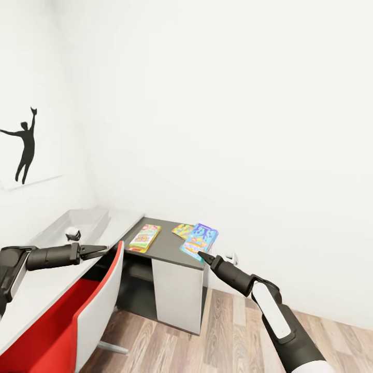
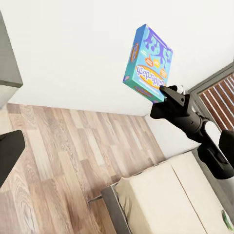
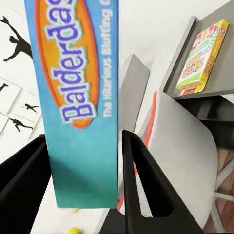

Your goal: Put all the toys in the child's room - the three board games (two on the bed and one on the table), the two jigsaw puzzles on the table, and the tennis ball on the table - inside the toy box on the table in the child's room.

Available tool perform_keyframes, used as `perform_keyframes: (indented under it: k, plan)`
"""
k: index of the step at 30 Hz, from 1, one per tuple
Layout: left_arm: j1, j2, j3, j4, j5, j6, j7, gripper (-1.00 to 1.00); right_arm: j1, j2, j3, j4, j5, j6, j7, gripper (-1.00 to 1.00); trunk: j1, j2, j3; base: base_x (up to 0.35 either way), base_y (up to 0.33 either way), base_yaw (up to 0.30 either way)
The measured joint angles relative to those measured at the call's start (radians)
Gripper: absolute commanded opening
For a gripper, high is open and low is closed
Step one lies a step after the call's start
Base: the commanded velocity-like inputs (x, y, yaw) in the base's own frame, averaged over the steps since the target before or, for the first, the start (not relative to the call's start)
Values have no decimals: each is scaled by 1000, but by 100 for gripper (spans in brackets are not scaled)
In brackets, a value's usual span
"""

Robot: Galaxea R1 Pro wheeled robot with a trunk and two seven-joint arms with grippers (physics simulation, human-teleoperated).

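Right gripper [image 3: 85, 195] clamps flat glossy cardboard board game [image 3: 78, 92].

— What does the room look like?
— Plain white walls [image 1: 233, 103] meeting in a corner, evenly lit, and a wood-plank floor [image 1: 217, 336] in mixed brown and grey tones.
— Anything hanging up?
— A black silhouette print [image 1: 23, 145] of a reaching figure on the left wall.
— And furniture?
— A chair [image 1: 96, 311] with a red seat and a light-grey back shell, standing close against the desk edge
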Motion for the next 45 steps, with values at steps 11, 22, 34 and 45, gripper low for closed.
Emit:
perform_keyframes:
  k: [11,22,34,45]
  plan:
    - [0,0,1,0,0,0,0,100,0,-5,2,0,-3,-25,2,-100,-31,56,25,0,0,240]
    - [0,3,3,2,0,0,0,100,0,-6,2,-1,-3,-25,2,-100,-31,56,25,0,0,16]
    - [0,4,3,2,0,0,0,100,0,-1,3,-2,-3,-38,2,-100,-31,56,25,0,0,106]
    - [0,4,3,2,0,-1,0,100,0,-2,4,-2,-2,-40,1,-100,-31,56,25,131,0,285]
